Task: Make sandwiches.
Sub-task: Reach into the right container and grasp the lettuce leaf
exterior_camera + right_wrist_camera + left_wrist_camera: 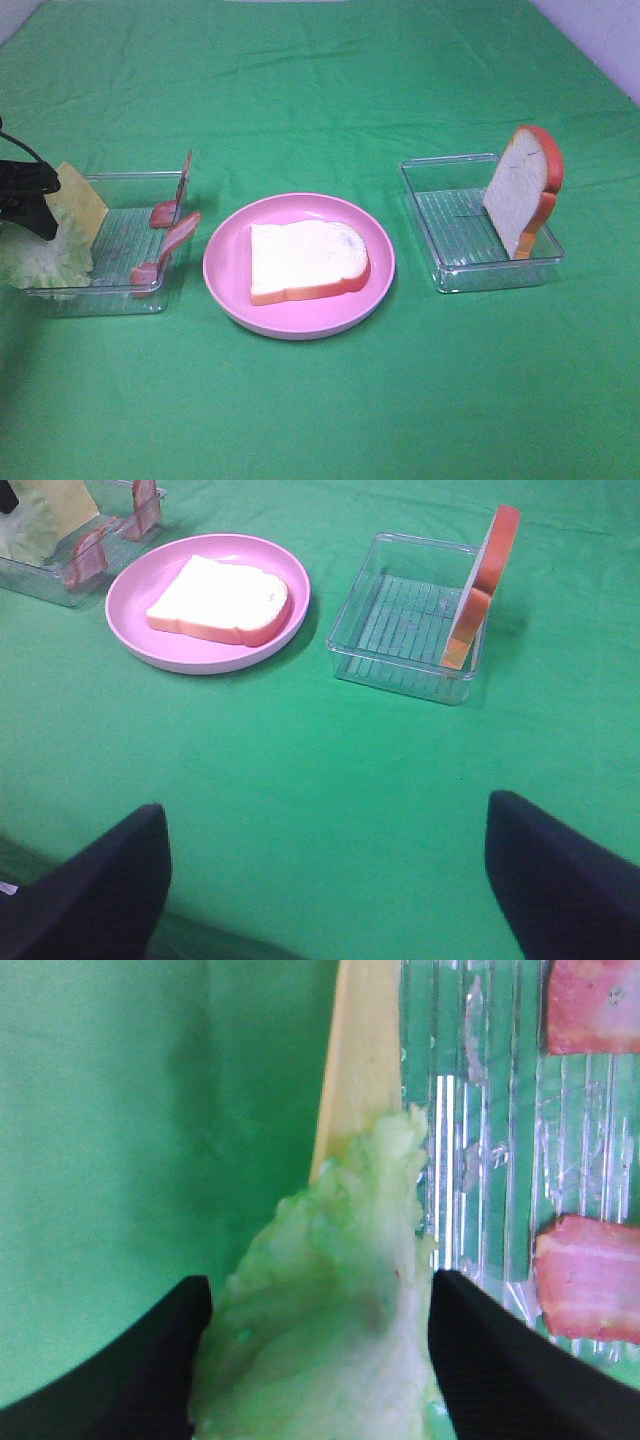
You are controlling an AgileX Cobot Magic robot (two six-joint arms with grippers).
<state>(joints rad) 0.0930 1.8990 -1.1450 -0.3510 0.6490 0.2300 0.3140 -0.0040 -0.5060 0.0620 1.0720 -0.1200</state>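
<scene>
at the tabletop's point(320, 80) left edge my left pincer point(320, 1278) straddles the lettuce point(345, 1345), jaws apart; a pinch could drag the cheese point(365, 1050) along. right pincer point(325, 802) gapes empty.

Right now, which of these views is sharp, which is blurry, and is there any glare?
Exterior high view: evenly lit and sharp, with just a soft shadow under the pink plate. Left wrist view: the lettuce is close and soft, the left fingers blurred, bright streaks on the clear tray. Right wrist view: scene sharp, right fingers out of focus.
</scene>
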